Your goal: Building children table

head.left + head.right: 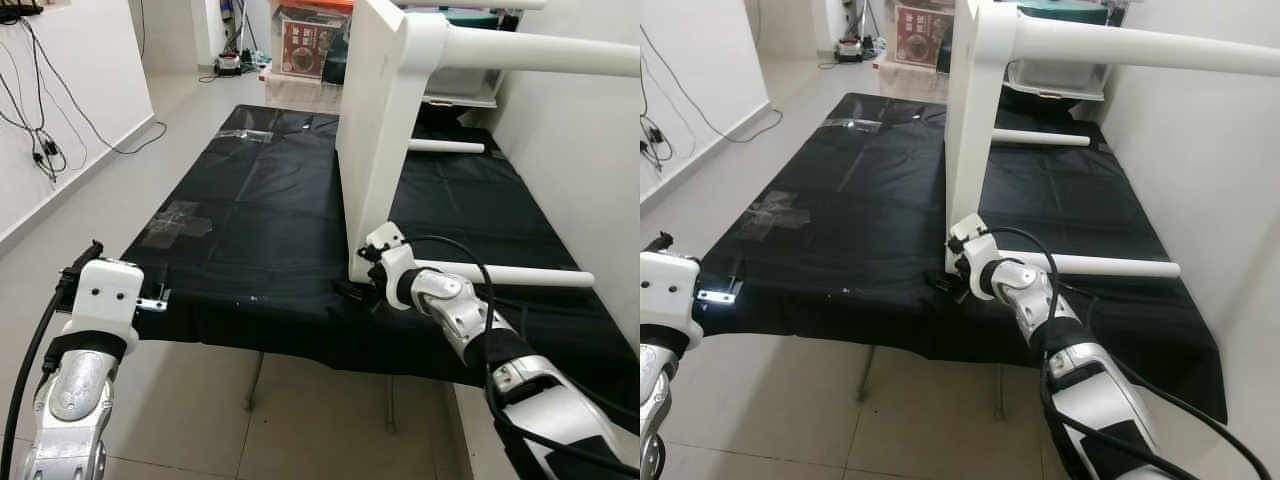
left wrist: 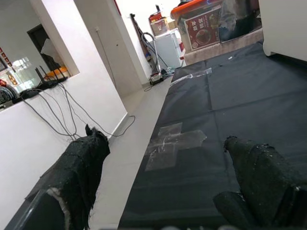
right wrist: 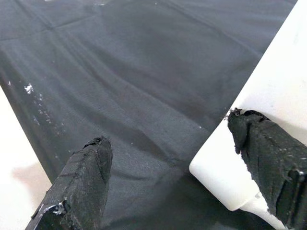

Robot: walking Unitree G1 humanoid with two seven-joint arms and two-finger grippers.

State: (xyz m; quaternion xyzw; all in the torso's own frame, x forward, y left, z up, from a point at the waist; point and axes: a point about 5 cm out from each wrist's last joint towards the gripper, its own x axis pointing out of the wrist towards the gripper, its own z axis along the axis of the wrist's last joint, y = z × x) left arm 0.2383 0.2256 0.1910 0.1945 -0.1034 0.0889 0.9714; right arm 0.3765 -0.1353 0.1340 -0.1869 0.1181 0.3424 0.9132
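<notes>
Right wrist view: right gripper [image 3: 168, 187], jaws apart, straddles the near lower corner of the white children table [image 1: 385, 140] standing on edge on the black bench [image 1: 250, 200], tabletop running near-to-far; left gripper [image 2: 163, 182], jaws apart, idles far left.

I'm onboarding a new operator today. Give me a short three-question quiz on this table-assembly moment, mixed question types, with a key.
1. True or false: the white children's table stands on its edge on the black cloth.
2. Which gripper is at the table's lower corner? A) left gripper B) right gripper
3. Fill in: pieces of clear ____ are stuck on the cloth.

Key: 1 true. 2 B; one of its fingers lies against the white corner, while the left gripper hovers open at the cloth's near edge. 3 tape.
</notes>
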